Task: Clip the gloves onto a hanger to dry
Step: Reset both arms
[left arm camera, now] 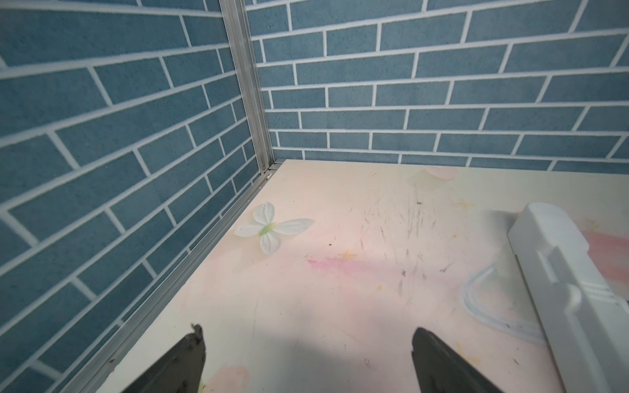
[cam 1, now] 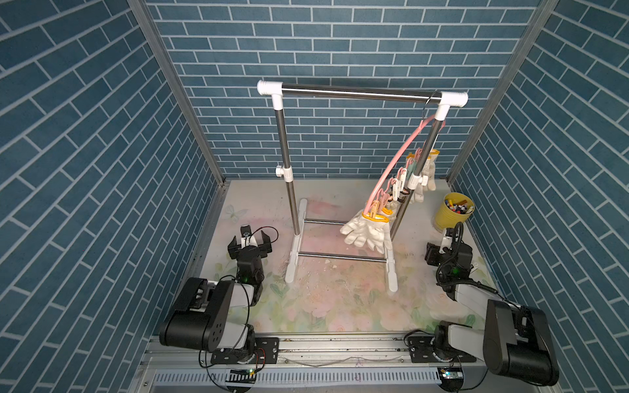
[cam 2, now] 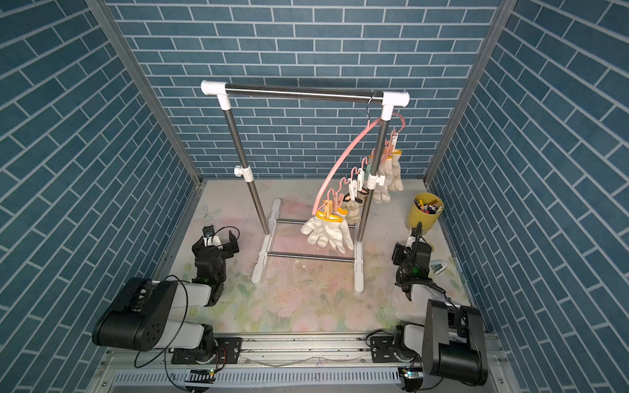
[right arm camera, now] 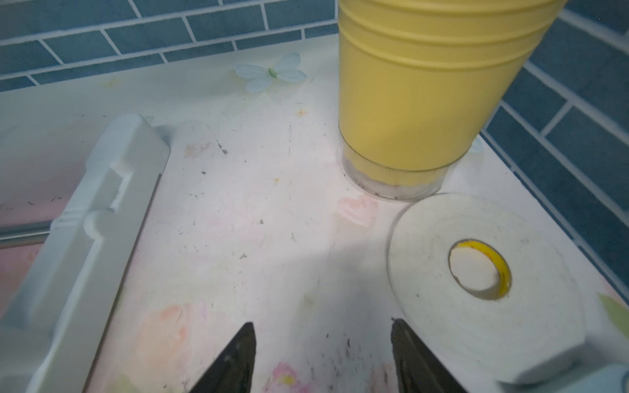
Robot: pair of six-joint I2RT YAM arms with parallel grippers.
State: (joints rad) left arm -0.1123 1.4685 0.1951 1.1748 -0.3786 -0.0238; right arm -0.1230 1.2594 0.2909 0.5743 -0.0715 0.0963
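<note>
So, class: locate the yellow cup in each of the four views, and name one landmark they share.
In a top view: yellow cup at right, past the rack.
In a top view: same place.
Left wrist: not in it.
Right wrist: large, just beyond the tape roll.
Shared landmark: the rack's white feet.

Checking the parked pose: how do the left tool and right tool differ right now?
The left tool has its jaws wider apart than the right tool. The left tool faces a wall corner; the right tool faces the yellow cup and a tape roll. Shared: both open, empty, low over the table, clear of the hanger and its clipped gloves.
</note>
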